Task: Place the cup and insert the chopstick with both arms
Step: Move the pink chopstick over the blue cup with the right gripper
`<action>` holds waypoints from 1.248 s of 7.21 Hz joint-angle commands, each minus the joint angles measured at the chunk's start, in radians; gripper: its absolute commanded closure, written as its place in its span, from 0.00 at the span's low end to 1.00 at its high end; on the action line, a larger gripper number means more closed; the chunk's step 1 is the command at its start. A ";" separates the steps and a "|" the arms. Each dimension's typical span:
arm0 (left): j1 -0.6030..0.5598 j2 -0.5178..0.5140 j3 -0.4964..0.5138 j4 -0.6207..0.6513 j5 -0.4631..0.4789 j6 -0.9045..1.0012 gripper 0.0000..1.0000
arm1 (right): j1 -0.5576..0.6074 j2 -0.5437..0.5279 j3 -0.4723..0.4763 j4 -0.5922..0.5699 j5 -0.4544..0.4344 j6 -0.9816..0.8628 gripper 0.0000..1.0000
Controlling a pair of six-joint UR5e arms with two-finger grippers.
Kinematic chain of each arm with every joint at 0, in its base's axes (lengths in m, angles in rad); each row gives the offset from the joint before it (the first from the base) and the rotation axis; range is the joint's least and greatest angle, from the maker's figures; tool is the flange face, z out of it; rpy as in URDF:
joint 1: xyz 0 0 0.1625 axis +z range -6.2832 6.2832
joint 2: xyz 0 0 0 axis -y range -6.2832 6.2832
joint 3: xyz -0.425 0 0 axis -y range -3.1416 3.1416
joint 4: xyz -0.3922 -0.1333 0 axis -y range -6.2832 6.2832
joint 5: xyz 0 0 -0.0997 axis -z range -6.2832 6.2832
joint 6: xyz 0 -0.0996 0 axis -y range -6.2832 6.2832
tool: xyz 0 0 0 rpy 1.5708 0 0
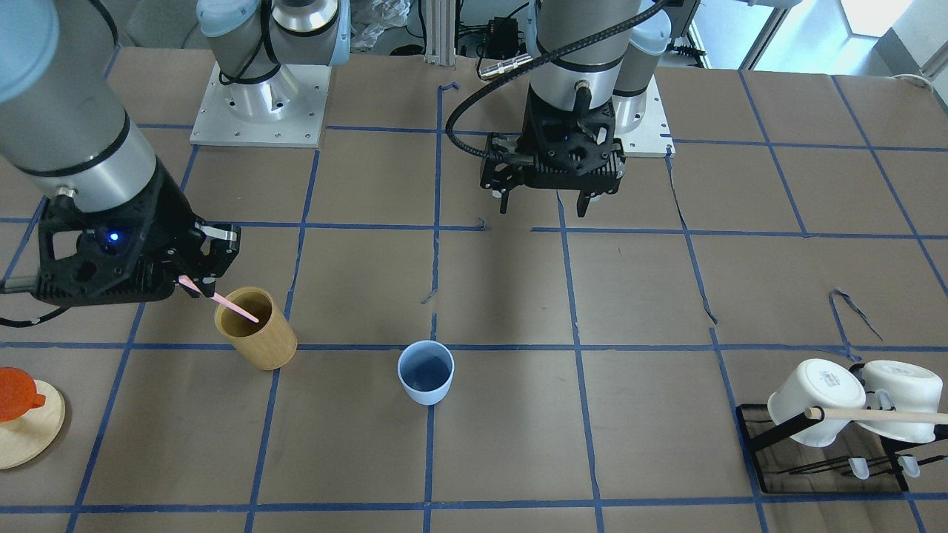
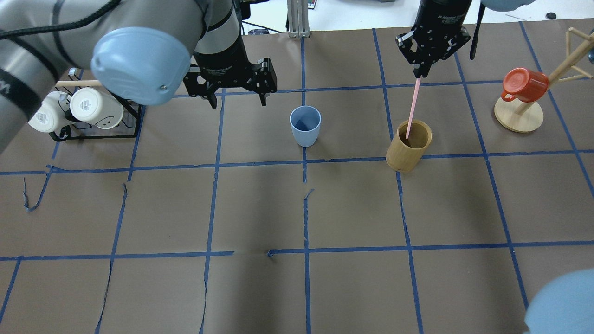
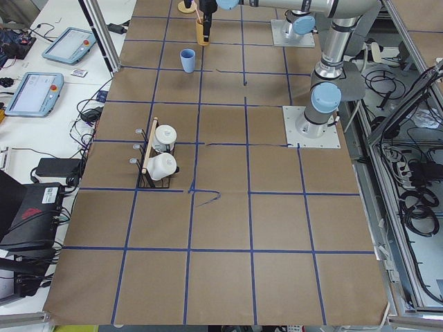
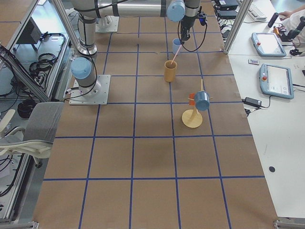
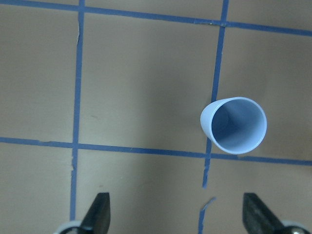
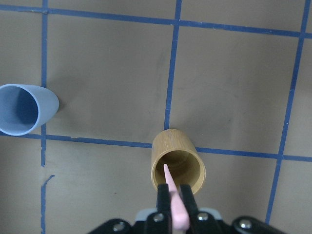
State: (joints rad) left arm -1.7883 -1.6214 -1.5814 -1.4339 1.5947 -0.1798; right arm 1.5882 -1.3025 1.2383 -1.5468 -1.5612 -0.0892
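The light-blue cup [image 1: 426, 372] stands upright and empty near the table's middle; it also shows in the overhead view [image 2: 305, 125] and the left wrist view [image 5: 234, 125]. My left gripper [image 2: 237, 99] is open and empty, raised above the table beside the cup. My right gripper [image 2: 419, 73] is shut on a pale-pink chopstick [image 2: 412, 109]. The chopstick hangs down with its tip inside the tan wooden holder [image 2: 409, 145]. The right wrist view shows the chopstick [image 6: 173, 200] between my shut fingers over the holder [image 6: 177, 168], with the cup [image 6: 25, 109] at the left.
A black rack [image 2: 95, 132] with two white mugs [image 2: 95, 108] and a long wooden rod sits on my left. A wooden mug tree [image 2: 519, 116] with an orange-red mug [image 2: 524, 83] stands at my far right. Blue tape lines cross the brown table.
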 commanded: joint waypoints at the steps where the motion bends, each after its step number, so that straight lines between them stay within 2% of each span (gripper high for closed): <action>1: 0.109 0.064 -0.020 0.015 -0.004 0.075 0.00 | 0.076 -0.012 -0.056 -0.050 0.021 0.082 0.96; 3: 0.179 0.069 0.006 -0.006 -0.016 0.187 0.00 | 0.145 0.008 -0.053 -0.116 0.035 0.198 0.96; 4: 0.175 0.071 0.003 -0.008 -0.024 0.186 0.00 | 0.186 0.029 -0.051 -0.183 0.035 0.271 0.96; 6: 0.176 0.069 0.003 -0.008 -0.028 0.194 0.00 | 0.263 0.072 -0.042 -0.214 0.033 0.295 0.96; 9: 0.178 0.071 0.004 -0.008 -0.027 0.192 0.00 | 0.292 0.091 0.050 -0.330 0.019 0.318 0.96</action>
State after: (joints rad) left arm -1.6108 -1.5510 -1.5772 -1.4419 1.5674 0.0126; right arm 1.8736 -1.2206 1.2523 -1.8298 -1.5399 0.2220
